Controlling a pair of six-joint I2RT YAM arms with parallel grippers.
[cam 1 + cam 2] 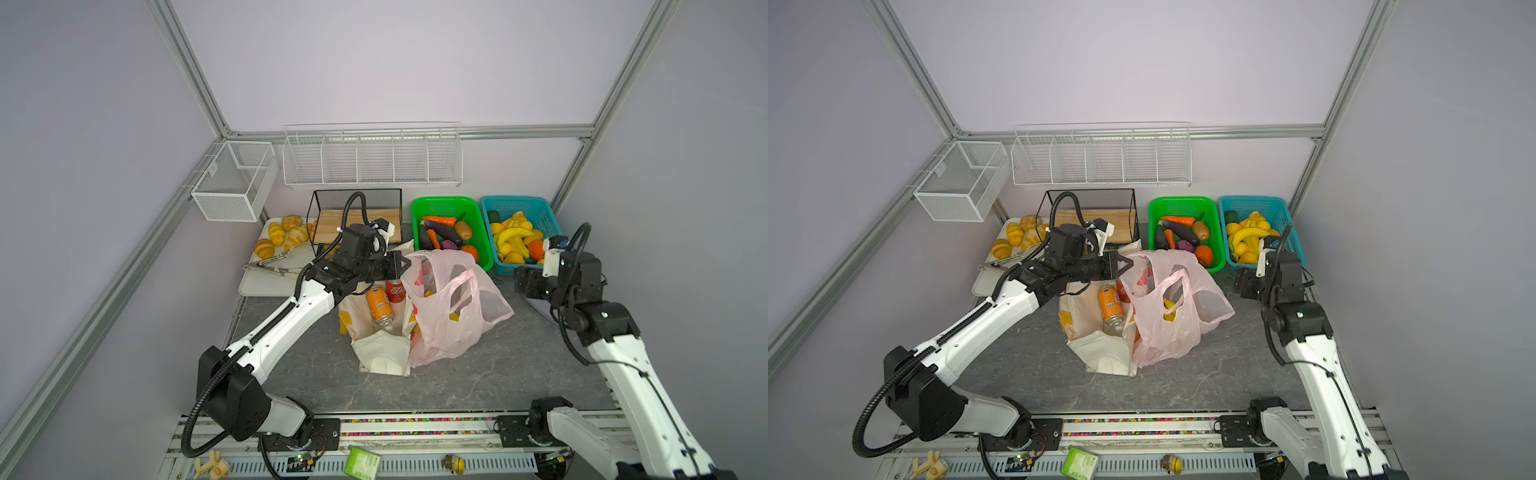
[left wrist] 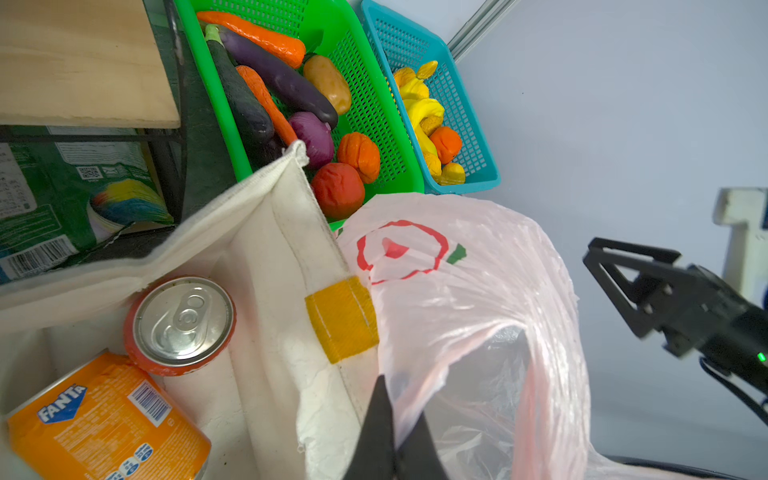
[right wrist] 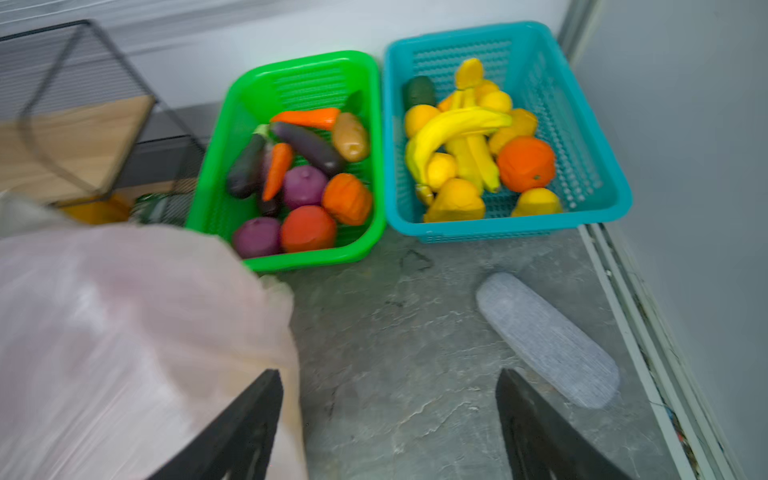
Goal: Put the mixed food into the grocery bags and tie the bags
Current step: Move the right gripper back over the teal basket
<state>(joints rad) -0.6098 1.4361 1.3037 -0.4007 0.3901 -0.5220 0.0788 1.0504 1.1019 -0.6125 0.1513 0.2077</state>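
Note:
A cream canvas tote [image 1: 382, 353] stands open mid-table, and in it are an orange soda can [image 1: 379, 305] [image 2: 104, 419] and a red cola can [image 1: 395, 291] [image 2: 180, 326]. A pink plastic bag [image 1: 453, 307] [image 1: 1167, 316] leans against the tote's right side, with a yellow toy fruit [image 1: 454, 316] showing through it. My left gripper [image 1: 405, 264] [image 2: 397, 399] is shut on the pink bag's rim at its upper left. My right gripper [image 1: 517, 282] [image 3: 388, 390] is open and empty over bare table, right of the pink bag [image 3: 124, 332].
A green basket [image 1: 451, 203] of vegetables and a blue basket [image 1: 515, 201] of fruit stand at the back right. A tray [image 1: 257, 286] with croissants and tongs is at the back left beside a black wire rack [image 1: 357, 195]. A grey pad [image 3: 544, 336] lies near the right gripper.

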